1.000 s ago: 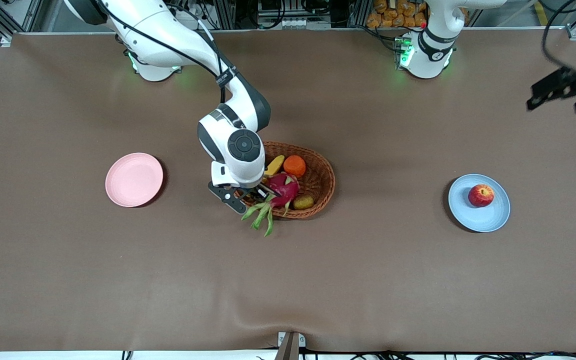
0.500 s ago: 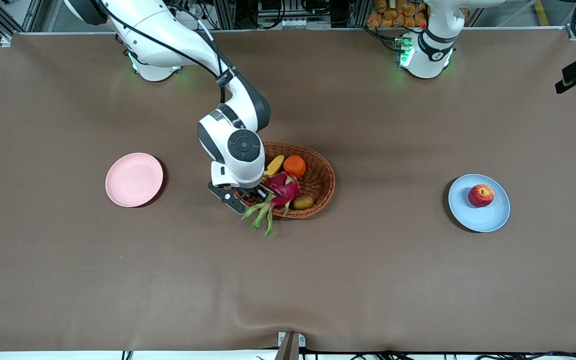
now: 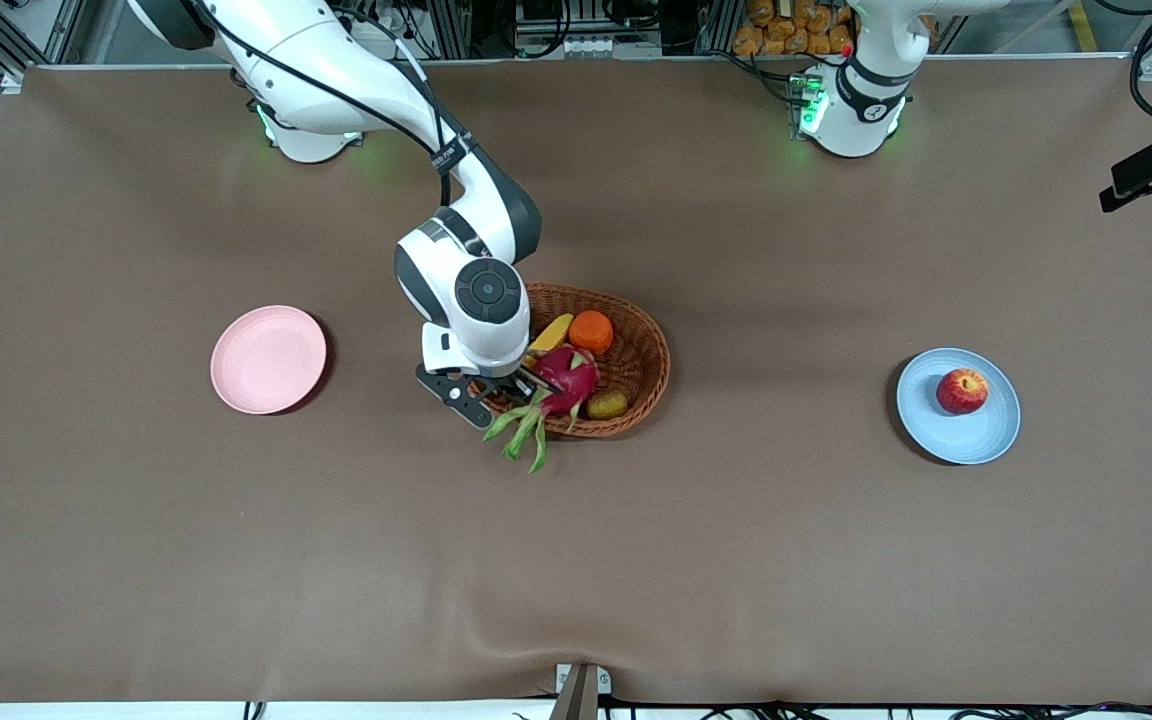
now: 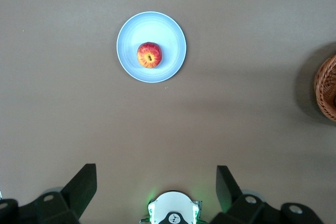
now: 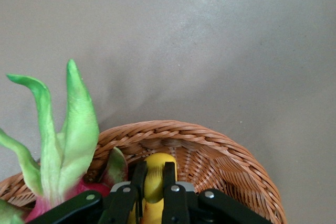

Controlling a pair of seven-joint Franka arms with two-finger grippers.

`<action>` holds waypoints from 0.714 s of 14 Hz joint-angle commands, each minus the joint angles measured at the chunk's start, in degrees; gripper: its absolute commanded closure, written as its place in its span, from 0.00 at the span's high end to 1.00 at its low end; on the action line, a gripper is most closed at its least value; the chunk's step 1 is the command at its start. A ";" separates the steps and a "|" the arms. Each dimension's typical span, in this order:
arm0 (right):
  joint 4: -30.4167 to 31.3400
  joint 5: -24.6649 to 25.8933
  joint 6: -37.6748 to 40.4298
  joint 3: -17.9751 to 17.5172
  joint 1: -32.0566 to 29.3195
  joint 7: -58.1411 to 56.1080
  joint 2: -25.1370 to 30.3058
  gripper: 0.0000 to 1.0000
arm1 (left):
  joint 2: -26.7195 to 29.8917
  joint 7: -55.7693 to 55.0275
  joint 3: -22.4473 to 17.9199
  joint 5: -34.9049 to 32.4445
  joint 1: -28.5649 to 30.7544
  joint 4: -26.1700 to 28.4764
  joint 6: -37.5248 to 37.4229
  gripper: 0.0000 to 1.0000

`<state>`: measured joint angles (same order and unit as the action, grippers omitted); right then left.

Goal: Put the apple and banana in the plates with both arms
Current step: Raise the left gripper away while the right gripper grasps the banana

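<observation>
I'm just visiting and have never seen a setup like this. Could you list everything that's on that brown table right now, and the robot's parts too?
Oval brown wicker basket: one, mid-table.
Long yellow banana: one, in the basket, pinched at one end by the right gripper.
Magenta dragon fruit with green leaves: one, in the basket, leaves hanging over the rim nearer the front camera.
Plain orange fruit: one, in the basket.
Small olive-brown fruit: one, in the basket.
Round pale pink plate: one, bare, toward the right arm's end.
Round light blue plate: one, toward the left arm's end.
Small red apple: one, on the blue plate.
Right gripper: black, shut on the banana inside the basket.
Left gripper: black, open, waiting high above the table.
</observation>
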<state>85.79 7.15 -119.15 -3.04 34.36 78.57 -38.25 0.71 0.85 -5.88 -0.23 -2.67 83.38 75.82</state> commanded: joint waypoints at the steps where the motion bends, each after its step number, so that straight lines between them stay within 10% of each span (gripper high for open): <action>1: -3.42 1.11 4.08 0.49 0.62 0.01 0.11 0.00 | -0.27 -0.49 1.83 0.32 0.91 -0.23 0.38 1.00; 10: -9.24 4.10 19.47 0.75 -1.13 -8.14 4.58 0.00 | -0.98 -0.85 1.83 1.99 0.82 -0.23 0.90 1.00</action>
<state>76.50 10.27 -102.41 -2.42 34.27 74.44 -36.25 -0.43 0.65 -4.66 0.91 -2.58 83.39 76.41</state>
